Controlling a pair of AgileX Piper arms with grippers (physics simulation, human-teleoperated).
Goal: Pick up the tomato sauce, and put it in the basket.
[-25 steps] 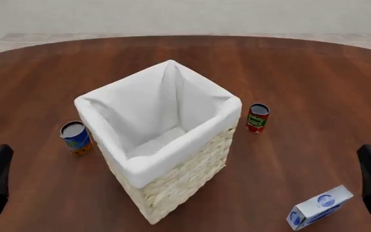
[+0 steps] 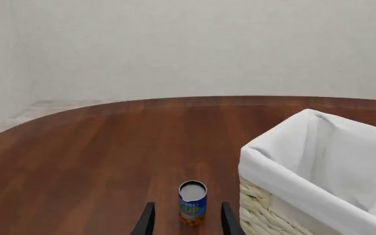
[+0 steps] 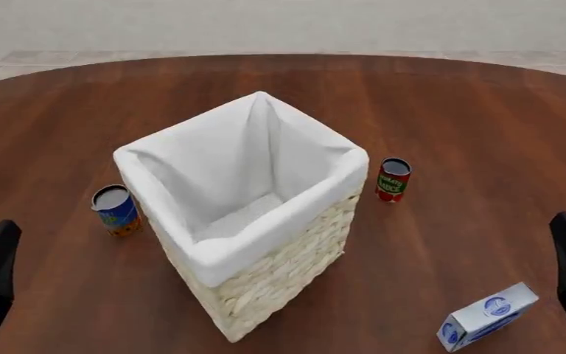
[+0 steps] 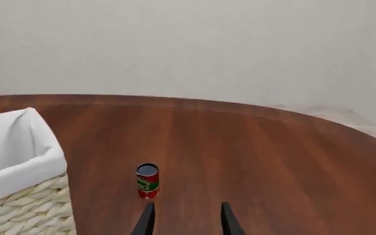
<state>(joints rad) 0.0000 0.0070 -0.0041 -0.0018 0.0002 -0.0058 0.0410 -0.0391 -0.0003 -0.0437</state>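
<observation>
1. Standing upright, the tomato sauce (image 3: 393,179) is sitting right of the basket (image 3: 263,284), nearer the right gripper (image 4: 184,220).
2. Right gripper fingers (image 4: 146,221) are gaping empty; the can is standing ahead, slightly left.
3. Left gripper (image 2: 184,220) is idling open.

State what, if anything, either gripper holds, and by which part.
Nothing is held. The left gripper and right gripper are open and empty; the tomato sauce stands untouched beside the basket.
</observation>
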